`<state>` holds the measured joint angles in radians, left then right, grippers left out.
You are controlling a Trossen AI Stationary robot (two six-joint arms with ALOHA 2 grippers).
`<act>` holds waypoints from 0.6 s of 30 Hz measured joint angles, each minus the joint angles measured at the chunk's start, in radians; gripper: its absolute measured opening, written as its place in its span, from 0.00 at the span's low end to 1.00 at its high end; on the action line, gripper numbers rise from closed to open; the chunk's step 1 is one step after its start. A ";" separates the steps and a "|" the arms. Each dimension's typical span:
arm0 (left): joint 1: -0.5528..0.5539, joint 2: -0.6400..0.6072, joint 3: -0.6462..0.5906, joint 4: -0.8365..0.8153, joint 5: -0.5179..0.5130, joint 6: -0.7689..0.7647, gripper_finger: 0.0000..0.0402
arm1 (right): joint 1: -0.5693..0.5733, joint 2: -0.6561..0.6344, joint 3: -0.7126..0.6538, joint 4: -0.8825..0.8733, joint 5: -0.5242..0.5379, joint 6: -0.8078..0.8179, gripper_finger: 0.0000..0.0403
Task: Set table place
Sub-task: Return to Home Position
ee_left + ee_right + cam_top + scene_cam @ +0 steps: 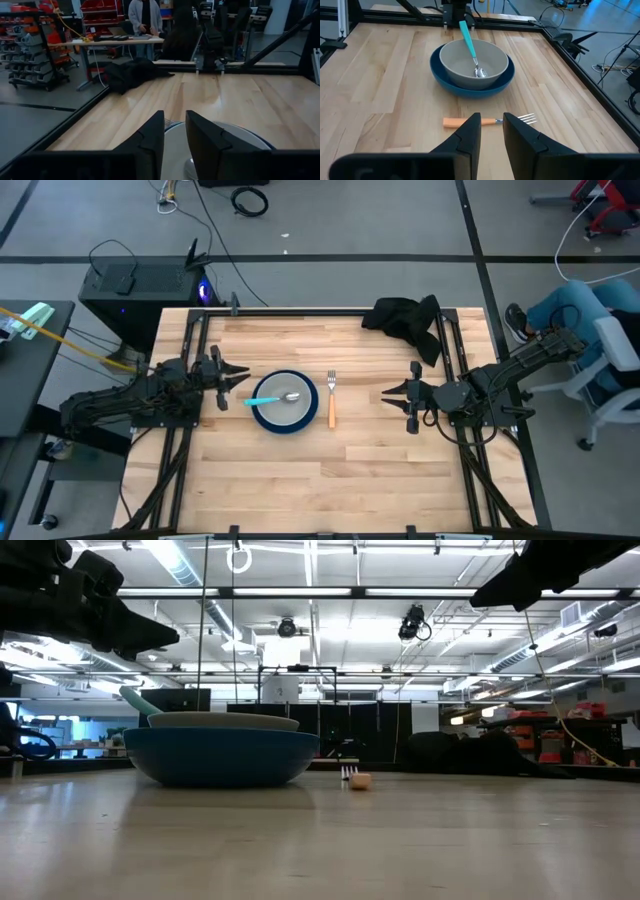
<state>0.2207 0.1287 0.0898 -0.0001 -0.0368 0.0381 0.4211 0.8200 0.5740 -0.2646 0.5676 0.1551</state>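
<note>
Both dark arms reach inward from opposite sides, wrists level, the left hand (238, 377) and the right hand (388, 392) pointing at each other well apart, each empty with its two fingers a narrow gap apart.

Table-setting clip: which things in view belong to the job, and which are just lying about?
Job: blue plate, grey bowl in it, teal-handled spoon in the bowl, orange-handled fork beside the plate, wooden table; left gripper and right gripper, both open and empty.
Lying about: black cloth, at a table corner on the right arm's side.
</note>
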 joint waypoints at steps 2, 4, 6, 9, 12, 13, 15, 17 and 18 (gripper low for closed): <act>0.000 0.000 0.000 0.000 0.000 0.000 0.21 | 0.000 0.000 0.000 0.000 0.000 0.000 0.22; 0.000 0.000 0.000 0.000 0.000 0.000 0.20 | 0.000 0.000 0.000 0.000 0.000 0.000 0.22; 0.000 0.000 0.000 0.000 0.000 0.000 0.20 | 0.000 0.000 0.000 0.000 0.000 0.000 0.22; 0.000 0.000 0.000 0.000 0.000 0.000 0.21 | 0.000 0.000 0.000 0.000 0.000 0.000 0.22; 0.000 0.000 0.000 0.000 0.000 0.000 0.22 | 0.000 0.000 0.000 0.000 0.000 0.000 0.22; 0.000 0.000 0.000 0.000 0.000 0.000 0.22 | 0.000 0.000 0.000 0.000 0.000 0.000 0.22; 0.000 0.000 0.000 0.000 0.000 0.000 0.22 | 0.000 0.000 0.000 0.000 0.000 0.000 0.22; 0.000 0.000 0.000 0.000 0.000 0.000 0.23 | 0.000 0.000 0.000 0.000 0.000 0.000 0.22; 0.000 0.000 0.000 0.000 0.000 0.000 0.23 | 0.000 0.000 0.000 0.000 0.000 -0.002 0.22</act>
<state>0.2210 0.1287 0.0898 -0.0002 -0.0368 0.0380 0.4210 0.8200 0.5739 -0.2646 0.5678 0.1532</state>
